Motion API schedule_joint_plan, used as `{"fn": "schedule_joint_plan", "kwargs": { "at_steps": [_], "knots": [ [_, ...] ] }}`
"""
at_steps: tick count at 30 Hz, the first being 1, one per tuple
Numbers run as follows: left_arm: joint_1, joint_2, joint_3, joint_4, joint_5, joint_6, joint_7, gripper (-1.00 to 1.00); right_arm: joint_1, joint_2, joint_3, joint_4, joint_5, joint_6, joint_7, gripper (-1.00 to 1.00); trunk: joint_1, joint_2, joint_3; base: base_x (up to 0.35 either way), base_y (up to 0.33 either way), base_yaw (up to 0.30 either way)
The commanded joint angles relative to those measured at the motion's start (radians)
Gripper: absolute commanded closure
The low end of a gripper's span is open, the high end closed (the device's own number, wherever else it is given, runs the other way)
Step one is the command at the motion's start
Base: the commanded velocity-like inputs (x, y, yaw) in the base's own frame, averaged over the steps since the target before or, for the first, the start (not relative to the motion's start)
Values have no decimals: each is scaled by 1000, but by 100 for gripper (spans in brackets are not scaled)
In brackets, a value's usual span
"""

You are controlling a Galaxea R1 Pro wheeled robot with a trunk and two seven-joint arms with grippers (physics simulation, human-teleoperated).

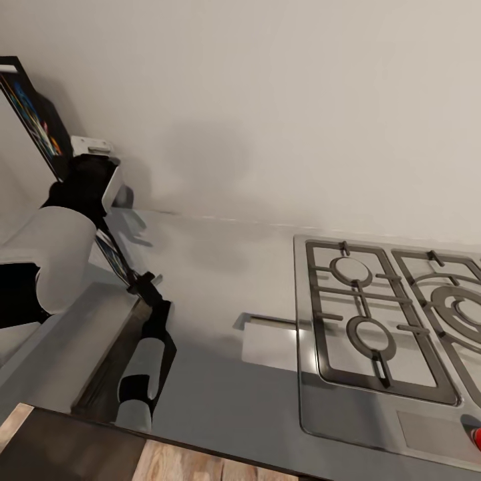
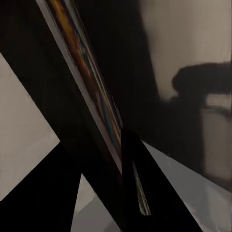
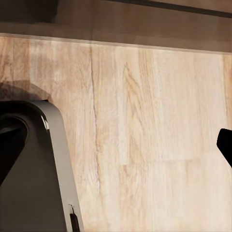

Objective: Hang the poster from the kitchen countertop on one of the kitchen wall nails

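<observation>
Poster (image 1: 30,113): you hold it edge-on, tilted, lifted above the kitchen countertop (image 1: 214,280), near the wall.
Left gripper (image 2: 113,159): its jaws are clamped on the poster's edge.
Right gripper: its jaws are open and empty.

Pale wooden floor (image 3: 154,135) below — a grey robot part (image 3: 43,183) alongside.

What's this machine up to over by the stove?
The robot's left gripper is holding a framed poster, lifted off the grey kitchen countertop and raised beside the pale wall. The poster is seen almost edge-on. The gas hob sits unused to the right. The right arm's camera faces wooden floor.
</observation>
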Motion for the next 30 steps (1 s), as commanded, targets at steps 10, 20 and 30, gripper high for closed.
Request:
{"fn": "schedule_joint_plan", "kwargs": {
  "at_steps": [10,20,30],
  "knots": [
    [0,1,2,-9,-10,-11,0,100,1,0,2,-2,0,-1,-4,-100,0,0,-1,-42,0,0],
    [0,1,2,-10,-10,-12,26,100,1,-4,4,-2,0,-11,-4,-100,0,0,-1,-166,0,0],
    [0,1,2,-12,-9,-12,26,100,1,-3,3,-2,0,-19,-4,-100,0,0,-1,-216,0,0]
  ]
}}
